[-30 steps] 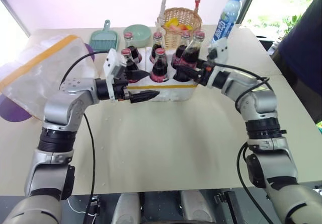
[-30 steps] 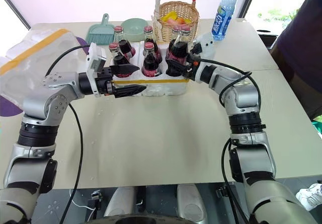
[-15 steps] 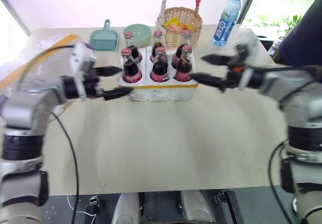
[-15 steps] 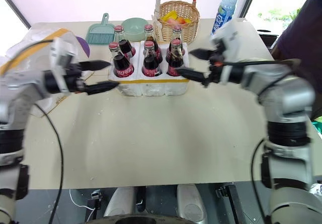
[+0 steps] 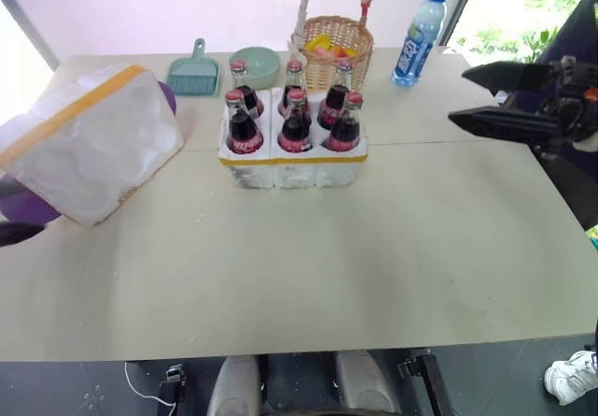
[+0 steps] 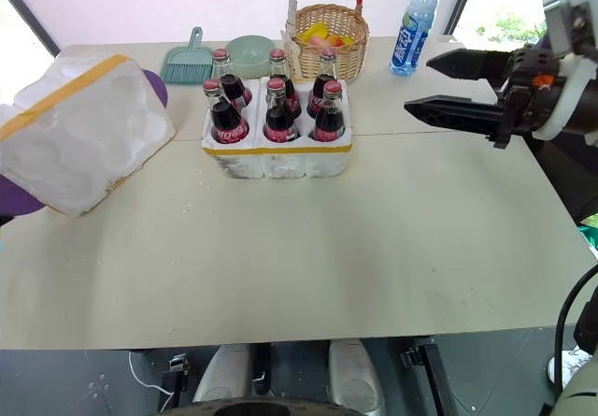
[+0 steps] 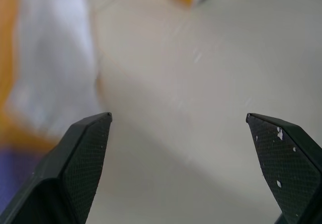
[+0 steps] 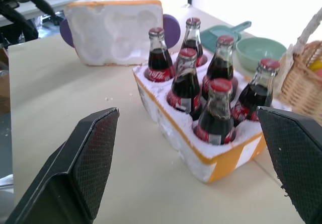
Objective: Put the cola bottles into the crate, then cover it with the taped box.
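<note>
A pale beige table point(image 6: 308, 257) carries the whole spread. Near its middle stands the crate point(image 6: 277, 158), a low white foam block banded in yellow tape, with six cola bottles point(image 6: 277, 112) upright in its wells. To the robot's left lies the taped box point(image 6: 79, 131), tilted on its side, partly over a purple disc point(image 6: 155, 87). Along the far edge, from left to right, sit a teal dustpan point(image 6: 190, 59), a green bowl point(image 6: 250, 52), a wicker basket point(image 6: 327, 37) holding fruit, and an upright water bottle point(image 6: 412, 25). Small white crumbs dot the tabletop in front of the box and crate.
</note>
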Available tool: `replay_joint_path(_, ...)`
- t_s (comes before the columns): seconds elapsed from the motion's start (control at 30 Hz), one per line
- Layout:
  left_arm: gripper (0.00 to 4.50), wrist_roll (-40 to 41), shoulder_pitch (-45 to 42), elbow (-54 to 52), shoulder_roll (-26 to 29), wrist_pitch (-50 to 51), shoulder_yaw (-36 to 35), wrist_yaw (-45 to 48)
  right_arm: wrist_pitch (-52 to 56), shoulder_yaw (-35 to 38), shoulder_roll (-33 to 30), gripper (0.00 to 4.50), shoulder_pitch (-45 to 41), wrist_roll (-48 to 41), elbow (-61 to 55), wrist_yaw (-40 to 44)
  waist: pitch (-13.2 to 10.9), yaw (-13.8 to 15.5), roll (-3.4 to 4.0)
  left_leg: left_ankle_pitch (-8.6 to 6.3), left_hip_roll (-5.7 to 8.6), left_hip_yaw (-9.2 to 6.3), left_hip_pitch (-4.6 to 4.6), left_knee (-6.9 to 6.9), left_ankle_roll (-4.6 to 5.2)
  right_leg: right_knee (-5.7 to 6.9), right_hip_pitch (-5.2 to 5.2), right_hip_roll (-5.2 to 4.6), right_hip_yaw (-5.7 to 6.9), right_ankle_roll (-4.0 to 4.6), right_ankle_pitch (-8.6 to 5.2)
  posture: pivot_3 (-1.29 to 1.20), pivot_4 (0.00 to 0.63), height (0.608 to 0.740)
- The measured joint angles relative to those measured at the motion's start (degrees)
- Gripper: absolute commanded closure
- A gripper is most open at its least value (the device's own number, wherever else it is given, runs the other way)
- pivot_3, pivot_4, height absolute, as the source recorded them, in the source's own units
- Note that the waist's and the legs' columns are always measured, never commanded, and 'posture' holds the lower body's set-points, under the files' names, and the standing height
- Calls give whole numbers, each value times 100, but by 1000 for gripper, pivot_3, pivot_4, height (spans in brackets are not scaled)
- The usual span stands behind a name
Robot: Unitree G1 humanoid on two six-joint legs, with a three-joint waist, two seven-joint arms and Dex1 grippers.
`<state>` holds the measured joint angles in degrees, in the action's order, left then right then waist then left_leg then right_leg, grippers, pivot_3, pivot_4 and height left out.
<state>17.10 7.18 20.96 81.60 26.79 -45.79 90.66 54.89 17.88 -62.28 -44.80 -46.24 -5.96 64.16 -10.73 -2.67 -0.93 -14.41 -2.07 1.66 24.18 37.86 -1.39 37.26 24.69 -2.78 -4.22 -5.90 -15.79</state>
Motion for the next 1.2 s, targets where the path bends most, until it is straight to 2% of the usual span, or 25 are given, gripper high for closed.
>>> replay_joint_path(0.1,0,-408,-350,1109,462,-847,293,-140,-154,-159,17,38,-183,30,110,88,0,19,-1,0,-2,4,20,-1,0,-2,28,-6,0,0,0,0,150,740)
replay_joint_path(0.2,0,-439,-1274,1822,769,-1334,1167,-363,-231,-338,84,38,-261,33,129,146,1,24,-1,-1,3,21,36,-1,0,-1,19,-11,-1,-2,1,0,150,740)
replay_joint_path(0.27,0,-541,-1937,2098,782,-1551,1815,-471,-253,-384,112,38,-264,36,135,147,0,16,-1,-3,13,33,36,-1,4,1,21,-7,0,-5,3,0,150,740)
replay_joint_path(0.37,0,-820,-3056,2449,601,-1778,2761,-568,-273,-412,135,38,-270,26,119,148,0,19,-1,-3,10,32,35,0,5,16,25,10,0,-27,15,0,150,740)
replay_joint_path(0.4,0,-1062,-3696,2699,400,-1862,3182,-651,-272,-414,145,38,-287,19,118,144,0,29,0,-3,10,30,32,4,5,33,27,12,1,-29,16,0,150,740)
replay_joint_path(0.6,0,-2099,-5557,3869,-353,-2207,4500,-947,-160,-367,136,38,-361,-37,67,12,2,19,-12,-2,9,17,28,29,5,79,31,22,3,-34,18,0,150,740)
replay_joint_path(0.7,0,-2460,-6157,4381,-575,-2334,4786,-1117,-41,-215,106,38,-330,-161,-49,-91,2,13,-12,-2,9,18,29,28,5,78,33,20,1,-34,18,0,150,740)
replay_joint_path(0.83,0,-2775,-6512,4899,-916,-2358,4984,-1422,107,35,-24,38,-136,-302,-332,-209,2,33,-13,-2,10,12,30,27,6,80,32,19,4,-35,17,0,150,740)
replay_joint_path(0.97,0,-2923,-6536,5192,-1169,-2362,5131,-1592,191,142,-130,38,-78,-442,-497,-305,1,28,-21,-2,10,11,31,33,6,82,31,17,4,-35,17,0,150,740)
replay_joint_path(1.17,0,-3019,-6628,5272,-1221,-2369,5137,-1625,220,281,-184,38,27,-482,-528,-474,2,32,-21,-2,10,10,28,33,6,85,29,17,5,-35,17,0,150,740)
replay_joint_path(1.2,262,-3023,-6656,5291,-1240,-2359,5135,-1657,219,287,-184,11,50,-485,-534,-490,2,36,-21,-2,10,10,28,33,6,85,29,17,5,-35,17,0,150,740)
